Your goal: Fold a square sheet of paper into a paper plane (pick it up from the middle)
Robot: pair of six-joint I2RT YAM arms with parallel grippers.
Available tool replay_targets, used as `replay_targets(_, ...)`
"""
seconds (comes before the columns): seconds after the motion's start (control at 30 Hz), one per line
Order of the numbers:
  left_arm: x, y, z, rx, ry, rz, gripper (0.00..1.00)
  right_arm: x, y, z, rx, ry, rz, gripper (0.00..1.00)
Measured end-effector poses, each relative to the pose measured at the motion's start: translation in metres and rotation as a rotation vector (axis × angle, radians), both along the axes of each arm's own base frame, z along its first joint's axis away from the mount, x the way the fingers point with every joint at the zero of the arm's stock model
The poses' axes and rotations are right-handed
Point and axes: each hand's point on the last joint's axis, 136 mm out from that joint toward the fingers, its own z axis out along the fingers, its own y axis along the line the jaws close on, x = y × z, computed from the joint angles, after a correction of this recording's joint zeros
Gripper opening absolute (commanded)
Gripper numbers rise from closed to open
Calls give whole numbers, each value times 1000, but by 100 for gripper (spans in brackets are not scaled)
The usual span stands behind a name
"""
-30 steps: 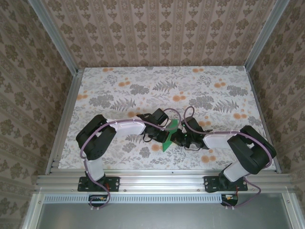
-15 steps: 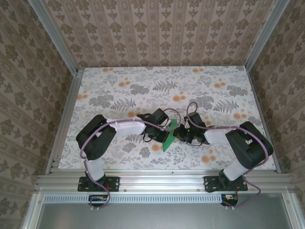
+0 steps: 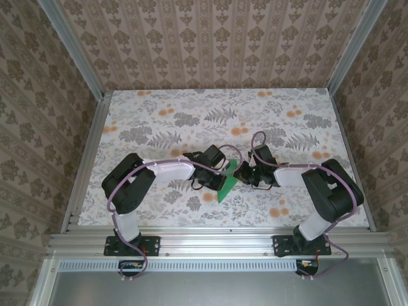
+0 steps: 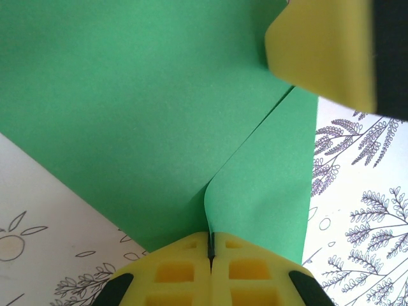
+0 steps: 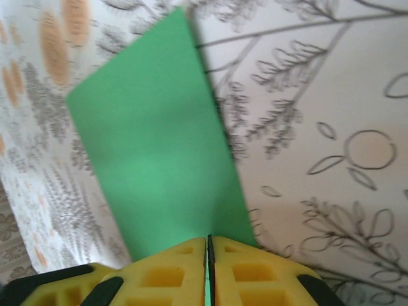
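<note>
square sheet of paper (image 4: 146, 108): plain green, creased, over the floral tabletop (image 4: 357, 210)
left gripper (image 4: 210, 241): fingers pinched tight on the paper's edge
right gripper (image 5: 208, 243): fingers nearly closed, over the paper

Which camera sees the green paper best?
The left wrist view: the green paper is close up, its fold line clear. The right wrist view shows one flat flap; the top view shows a small green sliver.

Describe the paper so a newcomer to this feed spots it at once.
On the floral table, look near the front edge, about midway across. The sheet of paper is there, pinched by the left hand and under the right hand; it alone is plain bright green.
</note>
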Motion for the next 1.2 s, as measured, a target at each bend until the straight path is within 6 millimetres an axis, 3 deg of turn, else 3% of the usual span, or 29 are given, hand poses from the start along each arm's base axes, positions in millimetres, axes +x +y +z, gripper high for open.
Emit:
replay_targets(0.5, 0, 1, 1, 4, -2, 2, 5, 8, -1, 12, 13, -24, 32, 12)
replay_targets(0.6, 0, 5, 2, 22, -5, 8, 10, 5, 3, 0, 20, 14, 55, 12)
replay_targets(0.7, -1, 10, 2, 42, -6, 14, 14, 7, 5, 0, 24, 15, 80, 11)
replay_targets(0.8, -1, 17, 6, 59, -2, 40, 29, 8, 5, 0, 0, 11, 106, 11)
replay_targets(0.93, 5, 22, 37, 26, -43, 88, 46, 6, 3, 0, -21, 11, 134, 12)
replay_targets(0.97, 7, 22, 47, 7, -60, 101, 46, 5, 3, 0, -25, 12, 140, 11)
replay_targets(1.1, 11, 21, 87, -86, -107, 138, 30, 1, 2, 0, -36, 21, 153, 11)
replay_targets(1.2, 6, 14, 99, -137, -94, 140, 22, -2, 0, 1, -42, 33, 157, 11)
